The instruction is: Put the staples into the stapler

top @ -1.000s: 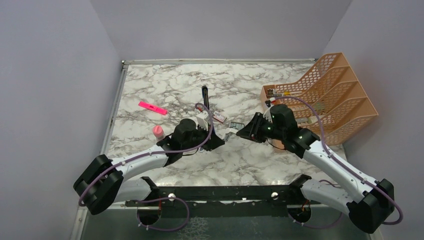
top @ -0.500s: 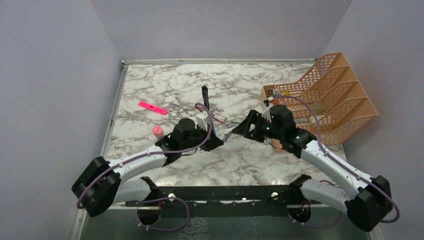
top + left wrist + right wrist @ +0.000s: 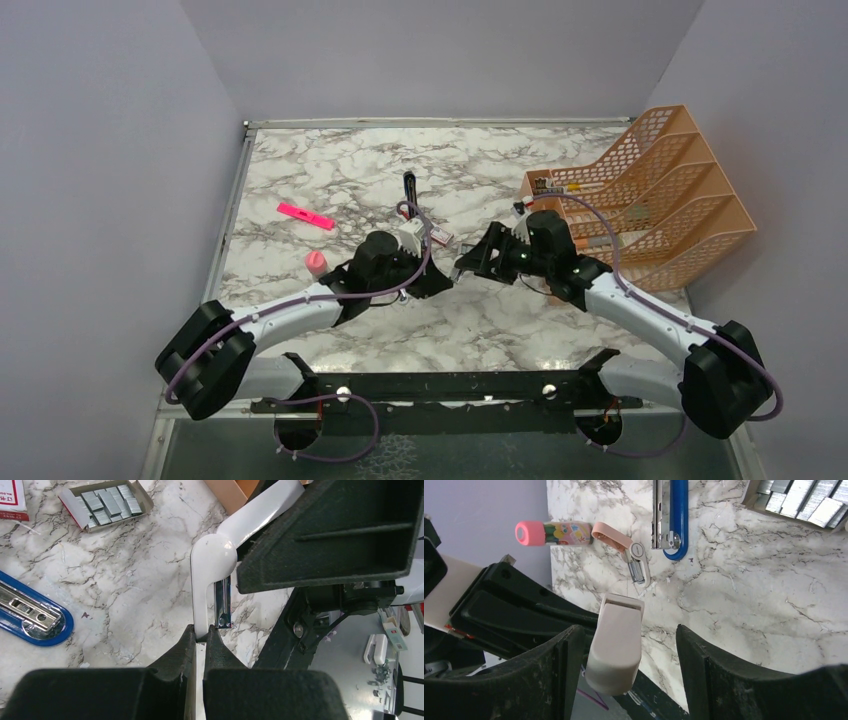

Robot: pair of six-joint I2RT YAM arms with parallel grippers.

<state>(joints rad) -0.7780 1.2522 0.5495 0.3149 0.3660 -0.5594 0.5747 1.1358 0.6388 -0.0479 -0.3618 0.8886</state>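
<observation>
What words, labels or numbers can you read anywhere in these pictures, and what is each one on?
Red-and-white box: red print, cut off at the picture's edge, too blurred to read.
Pink eraser: a coloured picture label, no legible words.
Stapler: no marking visible.
White piece held in the left gripper: plain, no text.
Nothing can be read in full.
</observation>
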